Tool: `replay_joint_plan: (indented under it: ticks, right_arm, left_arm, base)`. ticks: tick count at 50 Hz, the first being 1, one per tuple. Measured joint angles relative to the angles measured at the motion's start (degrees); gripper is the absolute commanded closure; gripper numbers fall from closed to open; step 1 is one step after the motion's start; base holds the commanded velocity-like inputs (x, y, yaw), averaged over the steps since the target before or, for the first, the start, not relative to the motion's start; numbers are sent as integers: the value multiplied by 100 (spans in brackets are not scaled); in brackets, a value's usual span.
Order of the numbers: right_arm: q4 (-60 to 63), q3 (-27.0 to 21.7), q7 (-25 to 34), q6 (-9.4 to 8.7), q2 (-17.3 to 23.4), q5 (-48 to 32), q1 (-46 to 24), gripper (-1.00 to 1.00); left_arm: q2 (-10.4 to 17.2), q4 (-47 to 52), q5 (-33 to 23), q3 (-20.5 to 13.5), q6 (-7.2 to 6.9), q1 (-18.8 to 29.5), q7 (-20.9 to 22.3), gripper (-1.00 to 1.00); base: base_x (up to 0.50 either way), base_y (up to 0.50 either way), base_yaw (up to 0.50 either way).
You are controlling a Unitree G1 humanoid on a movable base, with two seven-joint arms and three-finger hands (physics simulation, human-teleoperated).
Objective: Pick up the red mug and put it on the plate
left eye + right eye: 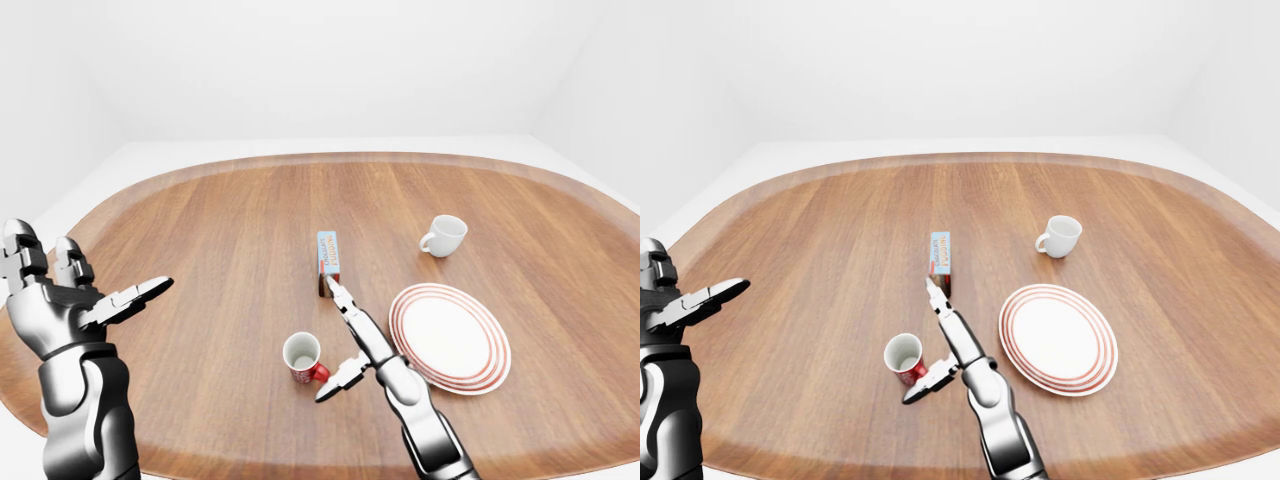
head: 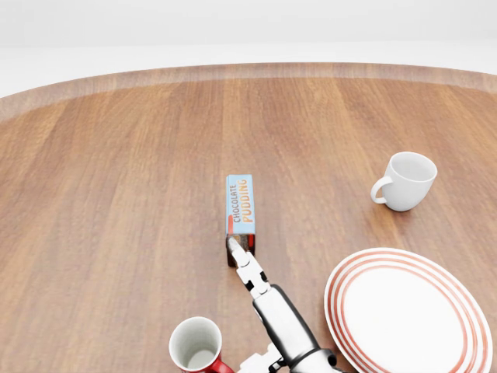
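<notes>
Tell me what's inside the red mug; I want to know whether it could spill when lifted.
The red mug stands upright, and its white inside looks empty as far down as the views show. The bottom is shaded, so a thin layer cannot be ruled out. The right hand is open beside it.

The right hand (image 1: 338,342) is glossy silver-grey with black joints. Just to its left in the left-eye view, the mug (image 1: 303,357) is red outside and white inside. To the hand's right, the plate (image 1: 450,338) is white with thin red concentric rings round its rim. Beyond the hand's fingertips, the pudding box (image 2: 240,219) is light blue on top with orange and dark lettering, dark brown at its near end. Farther right, the second mug (image 1: 443,236) is plain white. The desk (image 1: 220,220) is reddish-brown wood grain with a paler edge. The left hand (image 1: 75,295) matches in silver-grey and black.
</notes>
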State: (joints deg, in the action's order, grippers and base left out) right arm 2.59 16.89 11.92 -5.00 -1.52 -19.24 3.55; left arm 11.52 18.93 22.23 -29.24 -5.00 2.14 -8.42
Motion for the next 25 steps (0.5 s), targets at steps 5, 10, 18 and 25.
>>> replay_joint_plan:
  ticks: [5, 10, 18, 25]
  right_arm:
    - [-116, 55, 2, 0, -16, -87, 10, -100]
    - [-191, 98, 4, 0, -29, -161, 13, -100]
    - [-286, 152, 2, 0, -49, -256, 8, -100]
    - [-516, 148, 19, 0, -92, -308, -94, -100]
  left_arm:
    - [-3, -1, -4, 5, 0, -1, 1, -100]
    - [-5, -9, -10, 11, 0, -1, 5, -100]
    - [-8, -19, -15, 17, 0, -1, 6, -100]
    - [-11, -21, -21, 23, 0, -2, 9, -100]
  base:
    - [0, 0, 0]
    - [0, 0, 0]
    - [0, 0, 0]
    - [0, 0, 0]
